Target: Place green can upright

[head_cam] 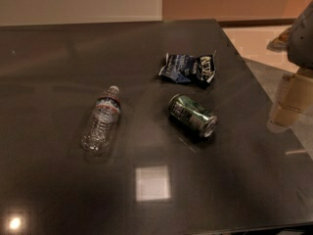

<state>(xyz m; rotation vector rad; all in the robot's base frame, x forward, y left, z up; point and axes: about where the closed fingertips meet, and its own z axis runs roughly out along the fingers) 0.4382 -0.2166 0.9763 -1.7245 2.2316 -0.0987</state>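
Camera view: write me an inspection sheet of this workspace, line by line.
surface: dark glossy table, glare spots near the front.
job's thing: can on its side, not upright.
clutter: bottle lying left of can; bag behind can, apart from it.
tool: grey shape at upper right edge, probably it, away from can.
cables: nothing seen.
surroundings: pale wall, tan floor.

A small, shiny dark-green can (192,115) lies on its side on the dark tabletop (58,58), right of centre, one silver end facing the lower right, pale label marks showing. The gripper (303,33), a grey shape at the upper right edge, is well apart from it.
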